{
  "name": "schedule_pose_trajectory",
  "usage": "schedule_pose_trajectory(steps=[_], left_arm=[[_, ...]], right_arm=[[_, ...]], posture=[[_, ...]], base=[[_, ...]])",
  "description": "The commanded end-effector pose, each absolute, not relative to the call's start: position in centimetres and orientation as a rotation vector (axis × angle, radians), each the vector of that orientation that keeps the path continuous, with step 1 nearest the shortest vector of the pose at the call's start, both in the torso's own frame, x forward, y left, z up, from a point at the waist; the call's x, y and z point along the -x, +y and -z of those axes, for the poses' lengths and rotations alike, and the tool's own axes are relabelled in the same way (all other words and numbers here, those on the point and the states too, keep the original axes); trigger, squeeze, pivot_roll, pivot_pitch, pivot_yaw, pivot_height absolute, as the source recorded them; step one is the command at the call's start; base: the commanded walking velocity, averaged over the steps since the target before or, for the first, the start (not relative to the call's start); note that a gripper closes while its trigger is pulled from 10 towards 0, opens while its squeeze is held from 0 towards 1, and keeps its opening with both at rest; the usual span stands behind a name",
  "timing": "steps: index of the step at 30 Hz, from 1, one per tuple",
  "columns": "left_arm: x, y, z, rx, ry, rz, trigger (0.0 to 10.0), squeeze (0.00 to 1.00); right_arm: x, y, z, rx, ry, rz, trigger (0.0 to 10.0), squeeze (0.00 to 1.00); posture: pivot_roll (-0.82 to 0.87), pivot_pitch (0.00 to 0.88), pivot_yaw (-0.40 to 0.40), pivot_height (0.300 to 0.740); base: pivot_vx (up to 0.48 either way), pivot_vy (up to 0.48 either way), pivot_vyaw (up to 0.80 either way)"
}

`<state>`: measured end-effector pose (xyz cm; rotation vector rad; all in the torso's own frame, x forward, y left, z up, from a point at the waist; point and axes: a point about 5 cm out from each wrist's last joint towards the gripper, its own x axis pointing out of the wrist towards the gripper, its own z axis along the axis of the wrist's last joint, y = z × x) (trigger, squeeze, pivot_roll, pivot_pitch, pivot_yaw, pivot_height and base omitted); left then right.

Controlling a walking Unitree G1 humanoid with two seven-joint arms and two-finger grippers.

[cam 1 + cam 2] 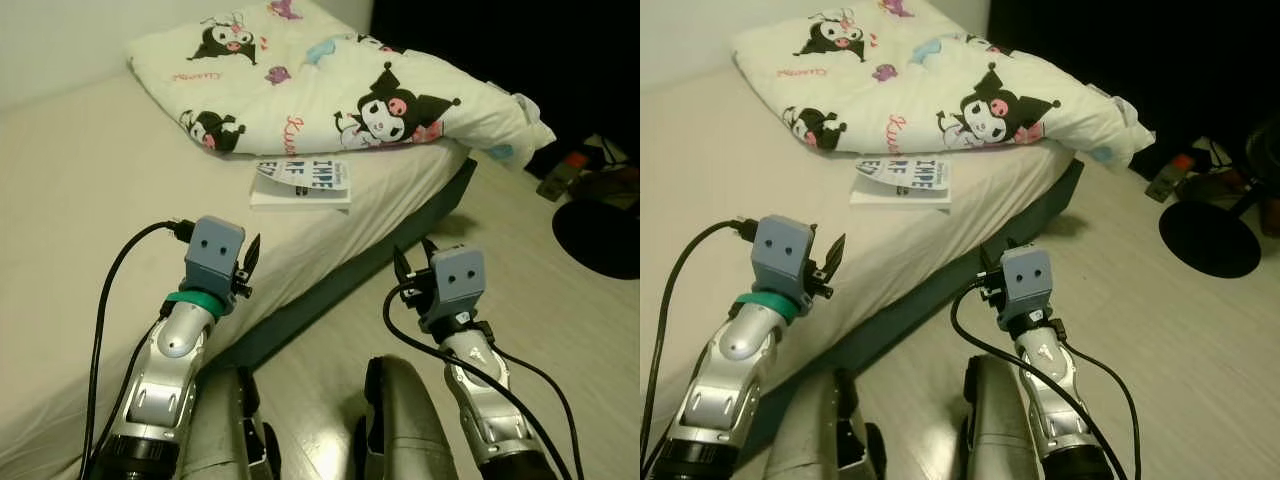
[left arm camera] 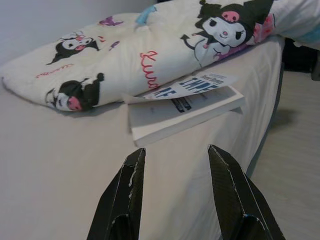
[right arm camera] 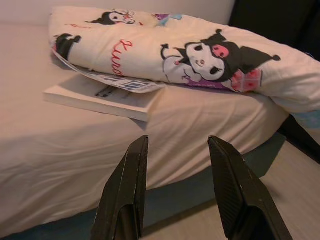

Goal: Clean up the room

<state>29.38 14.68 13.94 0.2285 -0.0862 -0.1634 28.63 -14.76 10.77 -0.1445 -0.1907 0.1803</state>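
Book [image 1: 301,184]: flat on bed [image 1: 80,200] near its right edge, far side tucked under quilt [image 1: 330,80], long axis left–right, straight beyond left gripper [image 1: 248,265], the nearer; right gripper [image 1: 415,270] over floor; both open, empty.

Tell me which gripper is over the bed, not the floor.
The left gripper: it hangs above the bed, open. The right gripper is out over the floor beside it.
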Motion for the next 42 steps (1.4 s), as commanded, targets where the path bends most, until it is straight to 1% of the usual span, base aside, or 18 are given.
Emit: schedule_pose_trajectory(steps=[1,7,16,24,25,26,27,28,29,30,31,32,35,36,38,40,41,42], left_arm=[[-29.2,14.6,-13.4,-0.232,-0.060,0.166,10.0,0.00],[-29.3,14.7,-13.5,-0.232,-0.062,0.159,10.0,0.00],[-29.6,14.8,-13.7,-0.234,-0.067,0.135,10.0,0.00],[-31.0,15.3,-15.0,-0.243,-0.108,0.037,10.0,0.00],[-31.6,15.5,-15.4,-0.299,-0.131,0.015,10.0,0.00],[-32.6,15.3,-16.1,-0.417,-0.172,0.007,10.0,0.00],[-32.6,15.3,-16.1,-0.417,-0.172,0.007,10.0,0.00],[-33.5,14.9,-16.6,-0.535,-0.212,0.015,10.0,0.00],[-33.5,14.9,-16.6,-0.535,-0.212,0.015,10.0,0.00],[-34.2,14.7,-16.9,-0.652,-0.232,0.019,10.0,0.00],[-34.8,14.5,-17.0,-0.742,-0.235,0.018,10.0,0.00],[-34.8,14.5,-17.0,-0.742,-0.235,0.018,10.0,0.00],[-36.6,14.4,-16.5,-0.921,-0.185,-0.004,10.0,0.00],[-36.6,14.4,-16.5,-0.921,-0.185,-0.004,10.0,0.00],[-37.4,14.2,-16.4,-1.002,-0.168,0.003,10.0,0.00],[-37.4,14.2,-16.4,-1.002,-0.168,0.003,10.0,0.00],[-37.7,14.0,-16.3,-1.047,-0.162,0.017,10.0,0.00],[-37.7,14.0,-16.3,-1.047,-0.162,0.017,10.0,0.00]], right_arm=[[-28.4,-14.9,-10.4,0.137,-0.177,-0.172,10.0,0.00],[-28.4,-14.8,-10.4,0.134,-0.179,-0.173,10.0,0.00],[-28.4,-14.7,-10.4,0.127,-0.180,-0.183,10.0,0.00],[-28.6,-14.0,-10.9,0.101,-0.187,-0.221,10.0,0.00],[-28.9,-13.6,-11.1,0.096,-0.192,-0.232,10.0,0.00],[-29.4,-13.0,-11.5,0.073,-0.198,-0.242,10.0,0.00],[-29.4,-13.0,-11.5,0.073,-0.198,-0.242,10.0,0.00],[-29.9,-12.3,-11.9,0.049,-0.205,-0.253,10.0,0.00],[-29.9,-12.3,-11.9,0.049,-0.205,-0.253,10.0,0.00],[-30.3,-11.9,-12.3,0.033,-0.210,-0.262,10.0,0.00],[-30.6,-11.6,-12.6,0.025,-0.213,-0.268,10.0,0.00],[-30.6,-11.6,-12.6,0.025,-0.213,-0.268,10.0,0.00],[-31.1,-11.0,-13.2,0.021,-0.220,-0.293,10.0,0.00],[-31.1,-11.0,-13.2,0.021,-0.220,-0.293,10.0,0.00],[-31.1,-10.8,-13.4,0.020,-0.219,-0.304,10.0,0.00],[-31.1,-10.8,-13.4,0.020,-0.219,-0.304,10.0,0.00],[-31.0,-10.8,-13.3,0.020,-0.216,-0.306,10.0,0.00],[-31.0,-10.8,-13.3,0.020,-0.216,-0.306,10.0,0.00]], posture=[[-0.07,0.088,0.045,0.556],[-0.07,0.090,0.045,0.532],[-0.08,0.093,0.041,0.532],[-0.08,0.104,0.037,0.532],[-0.07,0.121,0.034,0.532],[-0.07,0.140,0.027,0.532],[-0.07,0.140,0.027,0.532],[-0.07,0.159,0.023,0.532],[-0.07,0.159,0.023,0.532],[-0.07,0.176,0.020,0.532],[-0.07,0.181,0.019,0.532],[-0.07,0.181,0.019,0.532],[-0.06,0.250,0.008,0.532],[-0.06,0.250,0.008,0.532],[-0.07,0.274,0.008,0.532],[-0.07,0.274,0.008,0.532],[-0.07,0.291,0.008,0.532],[-0.07,0.291,0.008,0.532]], base=[[0.000,0.000,0.00],[0.000,0.000,0.00],[0.000,0.000,0.00],[0.000,0.000,0.00],[0.000,0.000,0.00],[0.000,0.000,0.00],[0.000,0.000,0.00],[0.000,0.000,0.00],[0.000,0.000,0.00],[0.000,0.000,0.00],[0.000,0.000,0.00],[0.000,0.000,0.00],[0.000,0.000,0.00],[0.000,0.000,0.00],[0.000,0.000,0.00],[0.000,0.000,0.00],[0.000,0.000,0.00],[0.000,0.000,0.00]])
